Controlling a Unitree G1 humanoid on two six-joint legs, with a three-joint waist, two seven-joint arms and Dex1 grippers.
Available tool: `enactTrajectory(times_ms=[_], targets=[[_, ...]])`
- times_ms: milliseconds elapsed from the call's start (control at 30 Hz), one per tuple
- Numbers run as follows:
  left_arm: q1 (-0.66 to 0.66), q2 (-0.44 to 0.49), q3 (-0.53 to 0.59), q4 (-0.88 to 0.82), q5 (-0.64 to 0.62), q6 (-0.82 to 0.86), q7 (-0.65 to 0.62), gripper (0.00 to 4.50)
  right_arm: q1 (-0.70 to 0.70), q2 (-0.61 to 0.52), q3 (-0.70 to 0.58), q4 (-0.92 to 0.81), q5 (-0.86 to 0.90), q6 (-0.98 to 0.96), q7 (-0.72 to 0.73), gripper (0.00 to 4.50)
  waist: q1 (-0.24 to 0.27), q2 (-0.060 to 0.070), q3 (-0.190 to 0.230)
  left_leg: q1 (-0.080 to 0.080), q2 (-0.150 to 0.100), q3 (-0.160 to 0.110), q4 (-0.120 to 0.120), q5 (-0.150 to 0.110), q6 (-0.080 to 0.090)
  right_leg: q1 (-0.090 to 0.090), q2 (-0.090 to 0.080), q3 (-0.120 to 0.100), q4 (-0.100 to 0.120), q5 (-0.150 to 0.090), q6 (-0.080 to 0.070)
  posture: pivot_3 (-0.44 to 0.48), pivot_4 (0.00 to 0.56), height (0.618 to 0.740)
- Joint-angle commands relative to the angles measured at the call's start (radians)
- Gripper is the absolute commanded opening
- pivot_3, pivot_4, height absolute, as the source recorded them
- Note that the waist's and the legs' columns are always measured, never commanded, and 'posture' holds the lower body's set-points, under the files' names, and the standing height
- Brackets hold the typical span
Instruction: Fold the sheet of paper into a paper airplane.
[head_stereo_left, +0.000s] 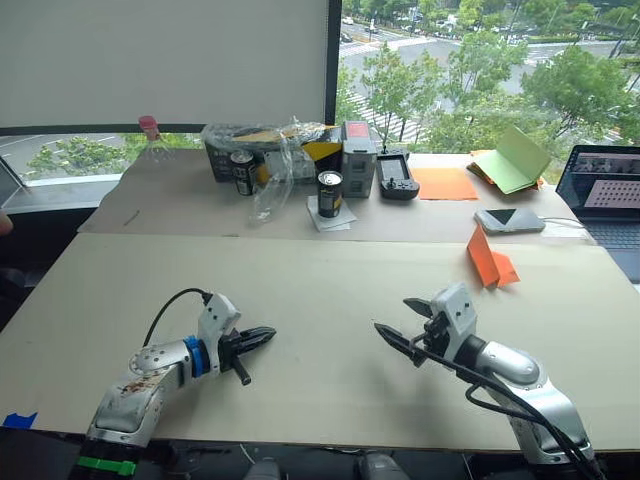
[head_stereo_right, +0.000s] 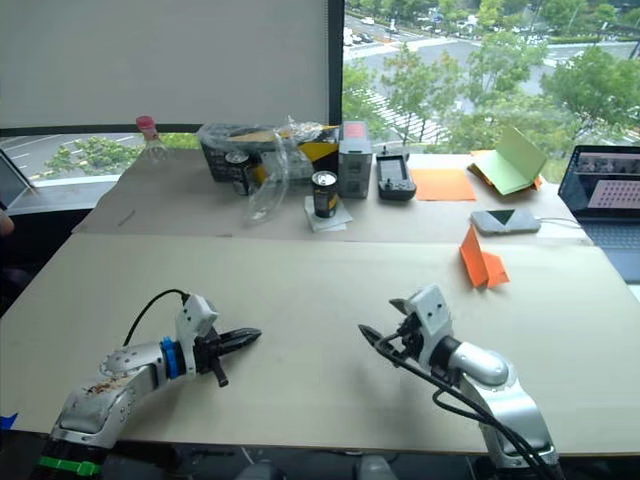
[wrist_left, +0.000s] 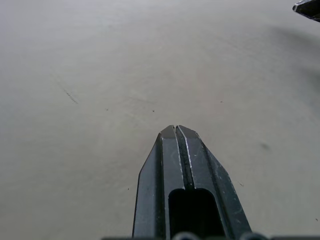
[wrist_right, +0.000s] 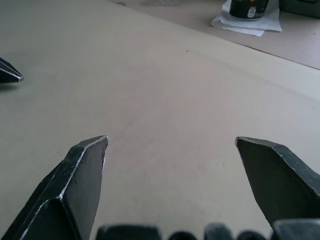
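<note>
The bright orange sheet of paper stands folded into a small pointed wedge, the paper airplane (head_stereo_left: 490, 262), on the near table at the right, behind my right arm. My right gripper (head_stereo_left: 397, 318) hovers low over the bare tabletop, well in front and to the left of it, open with nothing between its fingers (wrist_right: 85, 160). My left gripper (head_stereo_left: 268, 333) lies near the table's front left, shut on nothing, pointing right toward the other one. In the left wrist view the left gripper's fingertips (wrist_left: 175, 131) press together above the bare board.
On the far table stand two cans (head_stereo_left: 329, 193), a plastic-wrapped box (head_stereo_left: 262, 150), a grey case (head_stereo_left: 358, 158), a pale orange flat sheet (head_stereo_left: 445, 183), a light green booklet (head_stereo_left: 512, 160), a phone (head_stereo_left: 509, 220) and a laptop (head_stereo_left: 610, 195) at the right edge.
</note>
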Motion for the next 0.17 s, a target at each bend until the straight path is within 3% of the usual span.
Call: enactTrajectory(times_ms=[33,167], targets=[[-0.004,-0.016,0.024,-0.009,0.002,-0.048,0.017,0.00,0.007,-0.003,-0.001,-0.001,-0.012,-0.075,0.016,4.48,-0.005,0.000,0.000,0.000,0.000,0.000,0.000,0.000,0.000,0.000,0.000,0.000,0.000,0.000,0.000,0.000,0.150,0.732],[-0.004,-0.028,0.026,0.004,0.023,-0.080,0.045,0.00,0.018,0.019,0.000,0.020,-0.016,-0.097,0.002,4.48,-0.007,0.000,0.000,0.001,0.000,0.000,0.000,0.000,0.000,0.000,0.000,0.000,0.001,0.000,0.000,0.000,0.150,0.732]])
